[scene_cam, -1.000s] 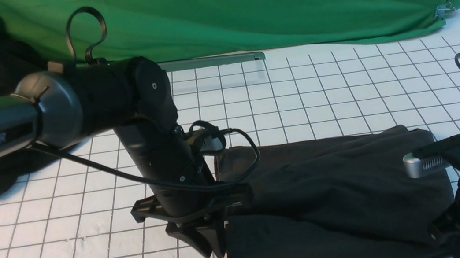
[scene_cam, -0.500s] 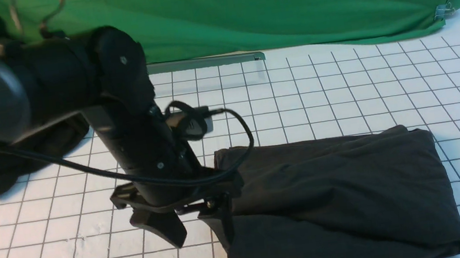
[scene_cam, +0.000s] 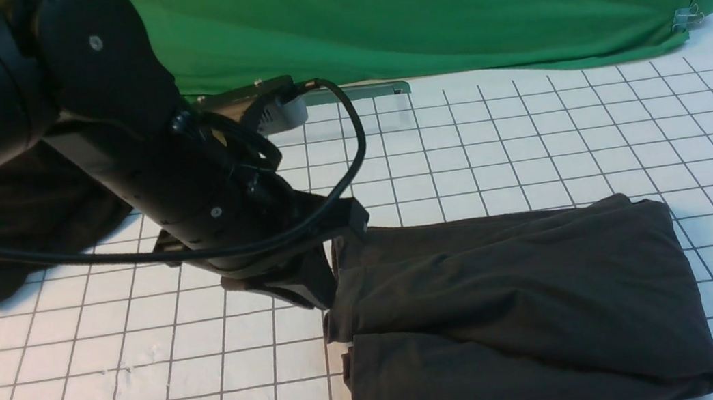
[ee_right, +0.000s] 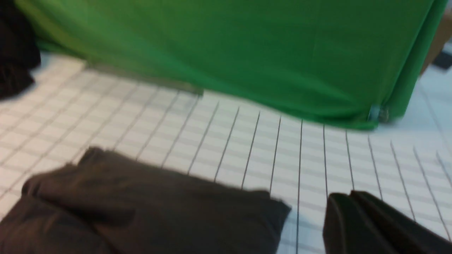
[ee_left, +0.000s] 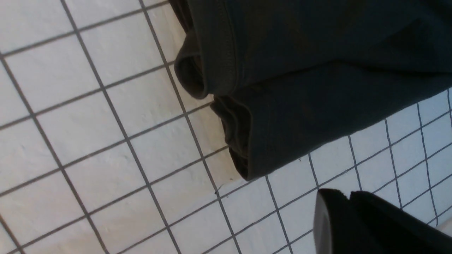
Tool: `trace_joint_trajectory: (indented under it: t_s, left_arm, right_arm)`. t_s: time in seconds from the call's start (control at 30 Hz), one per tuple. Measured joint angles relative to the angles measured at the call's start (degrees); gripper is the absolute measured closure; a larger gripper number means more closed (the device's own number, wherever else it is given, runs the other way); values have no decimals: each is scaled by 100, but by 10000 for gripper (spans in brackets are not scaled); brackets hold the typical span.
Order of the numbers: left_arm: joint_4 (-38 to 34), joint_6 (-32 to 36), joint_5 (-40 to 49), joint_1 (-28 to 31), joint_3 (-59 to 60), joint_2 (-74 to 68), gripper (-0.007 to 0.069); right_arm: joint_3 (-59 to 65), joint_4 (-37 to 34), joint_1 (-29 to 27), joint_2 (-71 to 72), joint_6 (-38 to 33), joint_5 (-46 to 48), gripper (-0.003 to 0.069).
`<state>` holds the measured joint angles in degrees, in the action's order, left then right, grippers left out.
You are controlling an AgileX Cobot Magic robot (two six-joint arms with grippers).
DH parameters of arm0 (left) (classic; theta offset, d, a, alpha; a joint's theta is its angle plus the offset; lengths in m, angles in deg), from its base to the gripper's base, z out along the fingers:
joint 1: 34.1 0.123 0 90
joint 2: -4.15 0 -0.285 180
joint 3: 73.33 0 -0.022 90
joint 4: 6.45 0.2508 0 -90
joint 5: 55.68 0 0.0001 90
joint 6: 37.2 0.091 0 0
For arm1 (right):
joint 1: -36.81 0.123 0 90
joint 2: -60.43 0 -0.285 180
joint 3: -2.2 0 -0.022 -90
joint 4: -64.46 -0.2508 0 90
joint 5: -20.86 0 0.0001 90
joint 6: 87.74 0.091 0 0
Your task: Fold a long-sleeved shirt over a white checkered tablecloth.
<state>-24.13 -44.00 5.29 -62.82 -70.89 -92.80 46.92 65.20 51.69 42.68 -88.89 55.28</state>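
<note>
**Both arms lifted clear of shirt**

Right arm gone from front view; left gripper raised, fingers closed, empty. Shirt lies folded on tablecloth, its edge just beside those fingers. Right fingers closed, empty. Fold looks finished.

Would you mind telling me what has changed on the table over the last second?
Both arms pulled away from the folded long-sleeved shirt. The left gripper rose off its left edge and now looks shut and empty. The right gripper left the shirt's right end and went out of the front view. The shirt stayed folded on the white checkered tablecloth; the black cloth and green fabric are unchanged.
</note>
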Motion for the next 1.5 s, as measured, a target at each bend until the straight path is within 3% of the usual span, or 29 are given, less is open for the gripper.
trace_joint_trajectory:
  t_s: [0.37,1.17,1.5]
  left_arm:
    - [-4,212,-182,0,0,0,624]
    - [-4,357,-454,0,0,0,622]
    - [-23,362,-498,0,0,0,622]
  right_arm:
    - [644,0,0,127,-1,-1473,657]
    - [674,0,-6,122,-6,-1593,599]
    - [1991,83,-279,389,-6,-1718,578]
